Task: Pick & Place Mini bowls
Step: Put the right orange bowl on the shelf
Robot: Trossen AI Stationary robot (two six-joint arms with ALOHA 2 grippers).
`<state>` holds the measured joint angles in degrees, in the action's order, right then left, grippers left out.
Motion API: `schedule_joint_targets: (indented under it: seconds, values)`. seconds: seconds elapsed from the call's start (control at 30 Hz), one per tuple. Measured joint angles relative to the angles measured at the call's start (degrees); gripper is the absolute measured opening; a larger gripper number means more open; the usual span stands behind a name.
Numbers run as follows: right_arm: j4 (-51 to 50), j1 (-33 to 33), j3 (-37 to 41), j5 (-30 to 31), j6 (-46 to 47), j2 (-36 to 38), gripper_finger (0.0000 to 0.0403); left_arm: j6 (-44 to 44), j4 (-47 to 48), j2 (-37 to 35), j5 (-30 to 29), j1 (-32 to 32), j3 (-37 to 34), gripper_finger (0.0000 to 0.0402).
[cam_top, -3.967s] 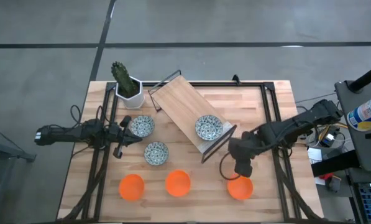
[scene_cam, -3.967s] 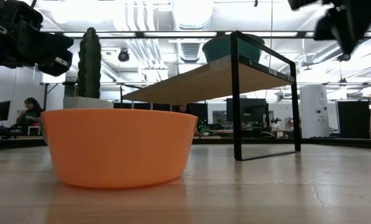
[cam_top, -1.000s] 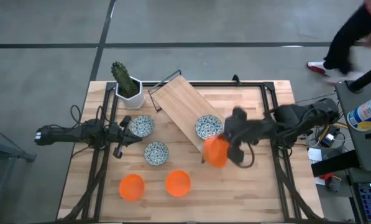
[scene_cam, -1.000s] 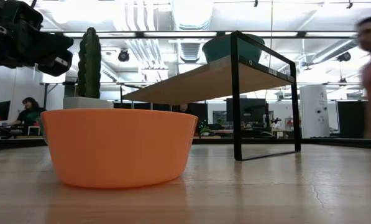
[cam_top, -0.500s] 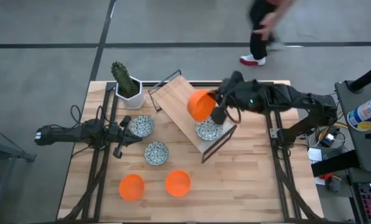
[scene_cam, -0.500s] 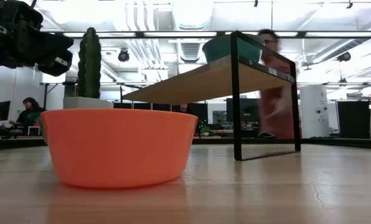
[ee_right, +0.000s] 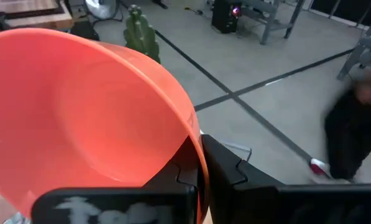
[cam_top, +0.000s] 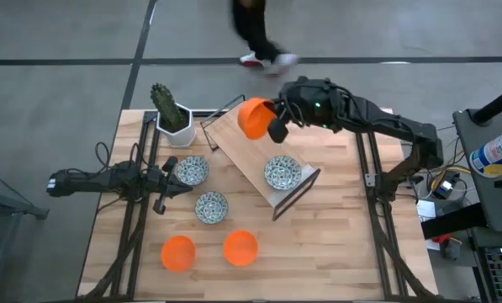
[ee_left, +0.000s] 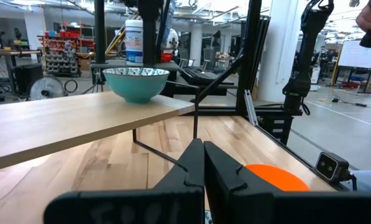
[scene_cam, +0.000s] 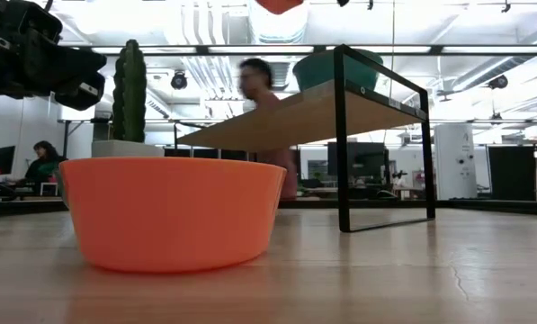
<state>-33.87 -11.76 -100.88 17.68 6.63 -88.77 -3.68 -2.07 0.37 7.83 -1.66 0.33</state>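
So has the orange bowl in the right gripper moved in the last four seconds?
Yes. The orange bowl, held by the right gripper, went from the table's near edge to above the far end of the wooden shelf, nearer the cactus pot.

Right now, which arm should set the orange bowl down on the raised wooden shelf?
Right. The right hand already grips the orange bowl by its rim above the shelf. The left hand hovers above the table near the patterned bowls, shut on nothing.

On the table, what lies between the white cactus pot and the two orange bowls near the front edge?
High view: two white floral bowls, one nearer the white cactus pot, one nearer the orange bowls.
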Motion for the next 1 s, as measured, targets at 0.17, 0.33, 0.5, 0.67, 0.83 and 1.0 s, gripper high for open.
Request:
schedule_joint_targets:
  seconds: [0.17,0.33,0.5,0.67,0.83,1.0]
  values:
    - [0.7,-4.0,-1.5,-4.2,0.1,-4.0,0.0008,0.0,0.0,0.0,0.0,0.0,0.0,0.0]
    - [-3.3,-8.7,-9.0,-13.8,4.6,-11.0,0.0008,0.0,0.0,0.0,0.0,0.0,0.0,0.0]
    - [-19.8,-13.3,-23.5,-18.8,9.7,-20.8,0.0008,0.0,0.0,0.0,0.0,0.0,0.0,0.0]
    - [-32.3,-17.0,-33.3,-25.4,13.0,-29.7,0.0008,0.0,0.0,0.0,0.0,0.0,0.0,0.0]
    - [-33.1,-19.9,-28.9,-33.7,15.9,-31.0,0.0008,0.0,0.0,0.2,0.0,0.0,0.0,0.0]
    - [-36.3,-19.7,-29.1,-34.2,16.0,-32.7,0.0008,0.0,0.0,1.0,-0.1,0.0,0.0,0.0]
